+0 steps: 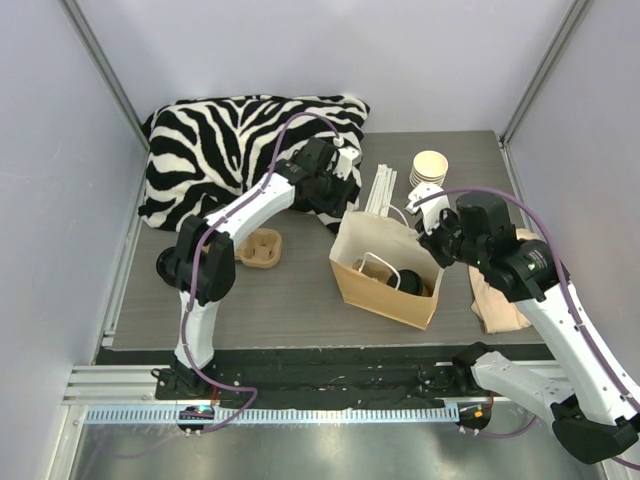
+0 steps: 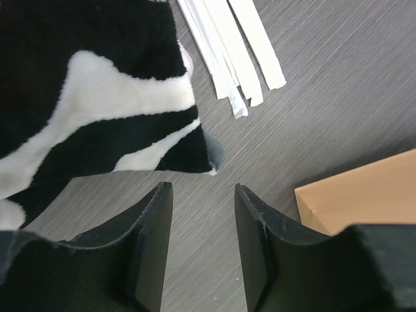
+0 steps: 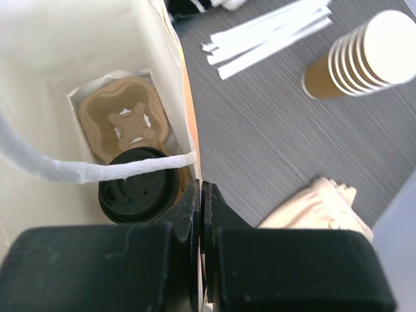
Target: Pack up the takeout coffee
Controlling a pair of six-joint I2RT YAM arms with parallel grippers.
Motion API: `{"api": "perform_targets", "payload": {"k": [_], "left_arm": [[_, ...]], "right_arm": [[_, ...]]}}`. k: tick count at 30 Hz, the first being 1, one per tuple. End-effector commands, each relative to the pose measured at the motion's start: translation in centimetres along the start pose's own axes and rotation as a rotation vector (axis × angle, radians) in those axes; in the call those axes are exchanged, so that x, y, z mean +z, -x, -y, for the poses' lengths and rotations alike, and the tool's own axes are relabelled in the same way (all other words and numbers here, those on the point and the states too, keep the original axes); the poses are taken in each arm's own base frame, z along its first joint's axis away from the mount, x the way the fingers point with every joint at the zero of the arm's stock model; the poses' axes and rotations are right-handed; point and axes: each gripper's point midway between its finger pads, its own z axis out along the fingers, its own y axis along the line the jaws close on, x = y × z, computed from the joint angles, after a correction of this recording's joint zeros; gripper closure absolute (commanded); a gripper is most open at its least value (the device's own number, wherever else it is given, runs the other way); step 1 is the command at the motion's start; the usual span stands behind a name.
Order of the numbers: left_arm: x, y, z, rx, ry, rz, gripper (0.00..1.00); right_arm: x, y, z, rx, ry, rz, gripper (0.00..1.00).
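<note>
Only the coffee's lid (image 3: 138, 187) shows in the bag (image 3: 52, 45); right claw (image 3: 199, 192) pinches its rim; left claw (image 2: 203, 195) gapes.

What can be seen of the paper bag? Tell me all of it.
The paper bag stands upright and open on the grey table, tan kraft outside, white inside, with white twisted handles. At its bottom sit a pulp cup carrier and the takeout coffee, only its black lid showing. The right gripper is shut on the rim of one side wall.

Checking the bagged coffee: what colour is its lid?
Black lid; the right wrist view shows it best.
</note>
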Motion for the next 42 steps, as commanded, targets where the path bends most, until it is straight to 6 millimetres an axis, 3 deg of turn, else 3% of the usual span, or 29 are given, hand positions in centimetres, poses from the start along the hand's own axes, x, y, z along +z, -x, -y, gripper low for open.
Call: {"api": "perform_targets", "payload": {"k": [1, 11, 25, 31, 35, 42], "left_arm": [[1.1, 1.8, 0.4, -0.019, 0.023, 0.066, 0.55], [5.2, 1.2, 1.7, 0.008, 0.034, 0.061, 0.6], [9.7, 2.1, 2.9, 0.012, 0.057, 0.112, 0.73], [11.2, 1.4, 3.7, 0.035, 0.058, 0.093, 0.75], [11.5, -0.2, 4.6, 0.059, 0.058, 0.055, 0.76], [11.7, -1.9, 3.7, 0.077, 0.135, 0.02, 0.78]], "right_arm": [[-1.9, 0.3, 2.9, 0.095, -0.183, 0.014, 0.99], [-3.2, -2.4, 5.4, 0.217, -0.368, -0.035, 0.99], [-3.1, -6.8, 6.0, 0.301, -0.482, -0.117, 0.99], [-3.2, -6.9, 6.2, 0.313, -0.49, -0.112, 0.99], [-3.4, -6.8, 6.1, 0.314, -0.487, -0.1, 0.99], [-3.5, -6.5, 5.9, 0.323, -0.474, -0.082, 0.99]]}}
